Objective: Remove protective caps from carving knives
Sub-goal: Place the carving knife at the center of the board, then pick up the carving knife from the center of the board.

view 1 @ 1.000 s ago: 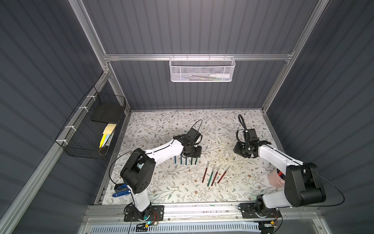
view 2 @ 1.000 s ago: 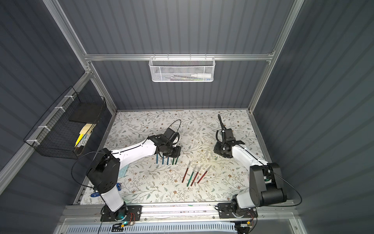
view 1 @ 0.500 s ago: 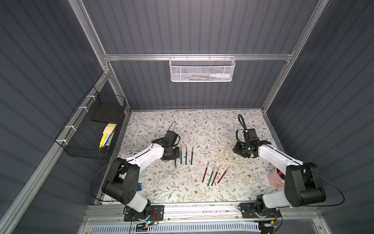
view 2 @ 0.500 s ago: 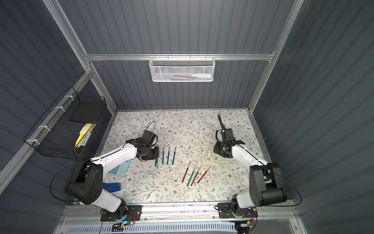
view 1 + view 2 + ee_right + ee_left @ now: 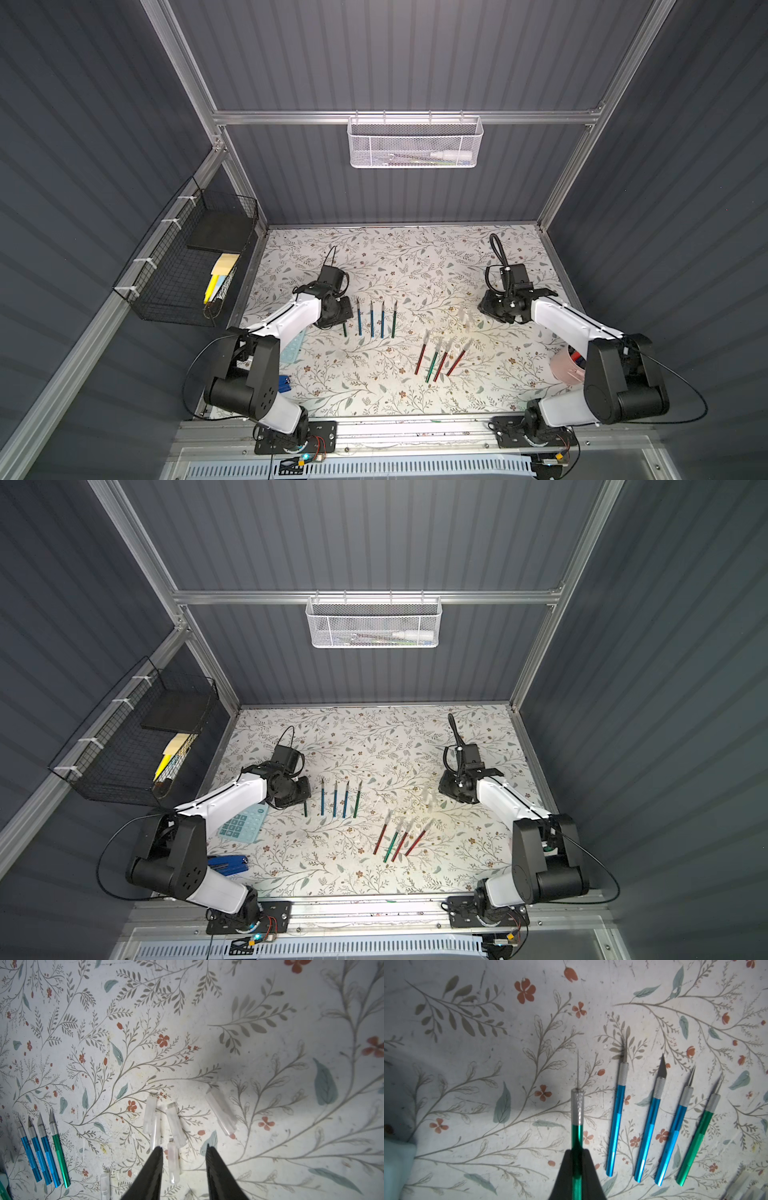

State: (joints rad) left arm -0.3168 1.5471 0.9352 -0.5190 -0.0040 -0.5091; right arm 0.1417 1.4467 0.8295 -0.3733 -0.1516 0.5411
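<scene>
Green knife (image 5: 576, 1134) handle hidden inside left gripper (image 5: 576, 1152), pink cup (image 5: 563, 365) half behind right arm (image 5: 565, 322), protective cap (image 5: 105, 1185) cropped.

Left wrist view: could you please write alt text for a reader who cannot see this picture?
The left pincer is shut on a green-handled carving knife, its thin needle tip bare, with a floral table behind it. Beside it lie three blue-handled knives and a second green knife in a row, all without caps.
</scene>
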